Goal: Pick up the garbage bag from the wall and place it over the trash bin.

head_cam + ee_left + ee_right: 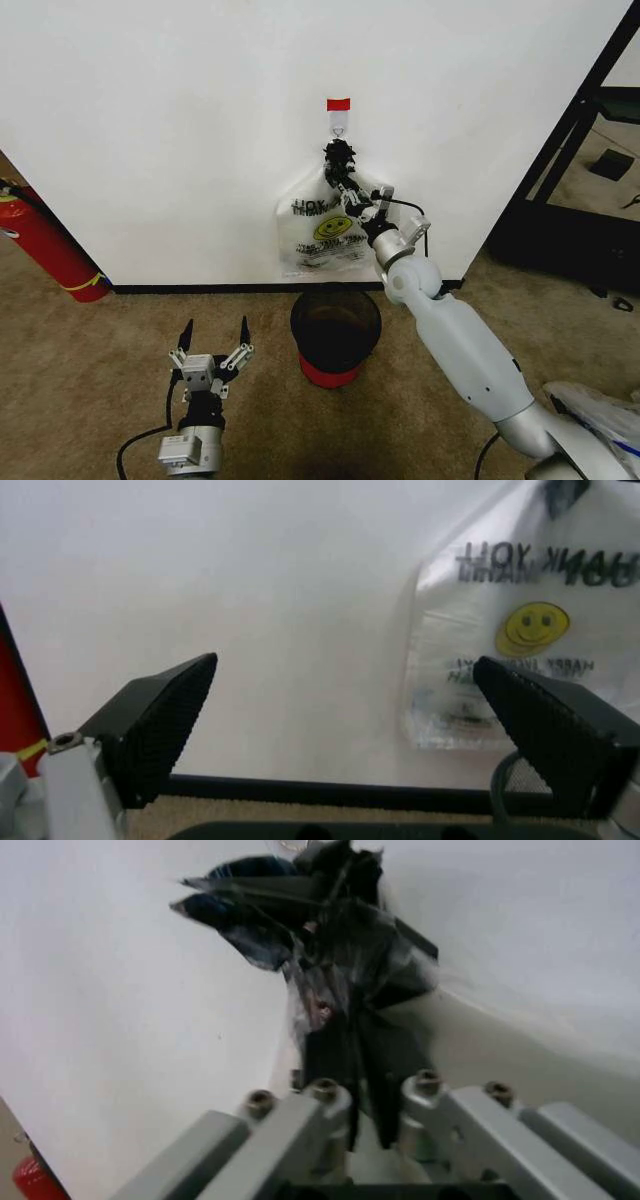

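The garbage bag (325, 232) hangs flat against the wall (180, 130), its long axis running straight up and down: the black gathered top (339, 156) points up toward the small metal hook (339, 122) under the red tape (339, 104), and the wider printed body with the yellow smiley (331, 229) hangs below. The lettering reads mirrored in the left wrist view, where the bag (520, 630) shows at the far right against the white wall (250, 592).

The right hand (349, 190) reaches up to the far wall and is clenched on the bag's neck just below the black knot. In the right wrist view its fingers (320, 1099) are drawn tight together with the dark twisted plastic (350, 1042) pinched between them; the knot (310, 907) itself is blurred, so whether it is looped on the hook cannot be told.

Directly below the bag, near the black baseboard (200, 288), stands the trash bin (336, 332), upright and open-mouthed on the carpet (90, 380); its inside looks dark and nothing can be made out in it.

The left hand (212, 335) waits low at the near left, fingers (165, 720) spread wide and grasping nothing. A red fire extinguisher (45, 245) leans at the far left.
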You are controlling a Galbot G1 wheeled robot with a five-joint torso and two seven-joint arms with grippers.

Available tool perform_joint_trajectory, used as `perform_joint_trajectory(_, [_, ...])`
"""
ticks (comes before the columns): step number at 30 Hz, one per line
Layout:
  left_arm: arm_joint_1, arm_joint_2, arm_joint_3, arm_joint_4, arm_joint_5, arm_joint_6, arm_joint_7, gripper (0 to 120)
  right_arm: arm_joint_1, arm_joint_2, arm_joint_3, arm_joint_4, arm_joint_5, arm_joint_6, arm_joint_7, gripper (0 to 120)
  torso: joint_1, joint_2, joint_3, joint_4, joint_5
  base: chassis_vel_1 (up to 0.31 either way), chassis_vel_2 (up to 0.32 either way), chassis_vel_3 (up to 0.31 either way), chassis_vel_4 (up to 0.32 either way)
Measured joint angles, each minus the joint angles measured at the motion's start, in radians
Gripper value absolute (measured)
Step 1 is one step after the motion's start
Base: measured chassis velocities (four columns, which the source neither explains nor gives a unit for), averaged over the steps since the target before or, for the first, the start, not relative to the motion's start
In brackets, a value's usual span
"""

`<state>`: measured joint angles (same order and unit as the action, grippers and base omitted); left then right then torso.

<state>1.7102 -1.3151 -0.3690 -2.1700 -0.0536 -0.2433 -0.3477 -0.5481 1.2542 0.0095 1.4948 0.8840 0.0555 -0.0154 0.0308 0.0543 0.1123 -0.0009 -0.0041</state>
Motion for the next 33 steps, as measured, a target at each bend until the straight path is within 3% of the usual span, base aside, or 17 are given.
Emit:
perform_joint_trajectory(13, [0.006, -0.006, 0.009, 0.004, -0.001, -0.003, 0.000, 100, -0.066, -0.022, 0.022, 0.088, 0.001, -0.005, 0.013, 0, 0.000, 0.000, 0.000, 0.0000, 0.0000, 0.000, 0.000, 0.000, 0.000])
perform_joint_trajectory(21, [0.003, -0.006, 0.022, 0.013, 0.002, -0.007, 0.000, 100, -0.256, -0.089, 0.071, 0.236, -0.038, -0.012, -0.002, 0, 0.000, 0.000, 0.000, -0.0003, 0.0001, 0.000, 0.000, 0.000, 0.000])
perform_joint_trajectory(33, [0.001, -0.003, 0.036, 0.022, 0.008, -0.008, 0.000, 100, -0.439, -0.114, 0.111, 0.345, -0.123, -0.010, -0.038, 0, 0.000, 0.000, 0.000, -0.0001, 0.0001, 0.000, 0.000, 0.000, 0.000])
